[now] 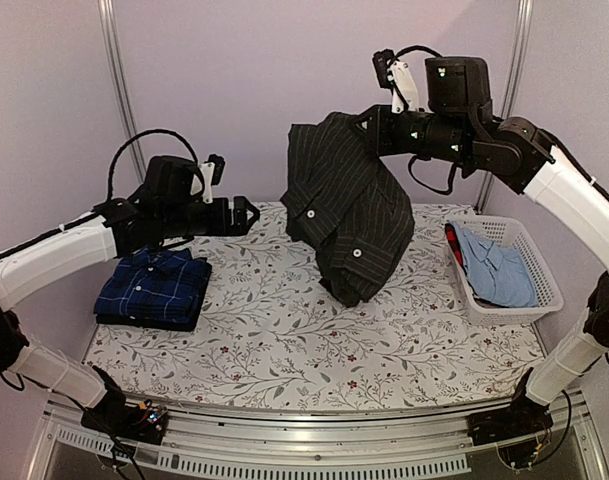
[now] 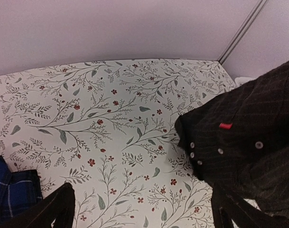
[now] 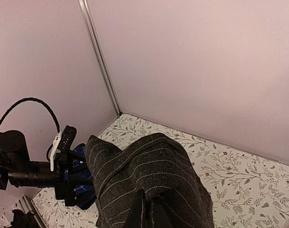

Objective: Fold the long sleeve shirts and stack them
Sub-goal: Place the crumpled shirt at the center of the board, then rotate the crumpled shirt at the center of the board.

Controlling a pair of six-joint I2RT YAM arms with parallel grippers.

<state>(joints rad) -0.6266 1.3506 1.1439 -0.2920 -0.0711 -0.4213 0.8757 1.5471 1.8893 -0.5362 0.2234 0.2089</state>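
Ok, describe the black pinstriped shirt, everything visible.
The black shirt is dark woven cloth with thin pale pinstripes, white buttons and a small red tag. It hangs crumpled and unfolded from the right gripper, which is shut on its upper edge, over the floral table. Whether its lowest fold touches the tabletop is unclear.

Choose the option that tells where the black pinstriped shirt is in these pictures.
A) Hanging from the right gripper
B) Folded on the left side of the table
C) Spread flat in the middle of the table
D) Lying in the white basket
A: the black pinstriped shirt hangs bunched from the right gripper, which is shut on its cloth. The shirt folded at the left is the navy checked shirt.
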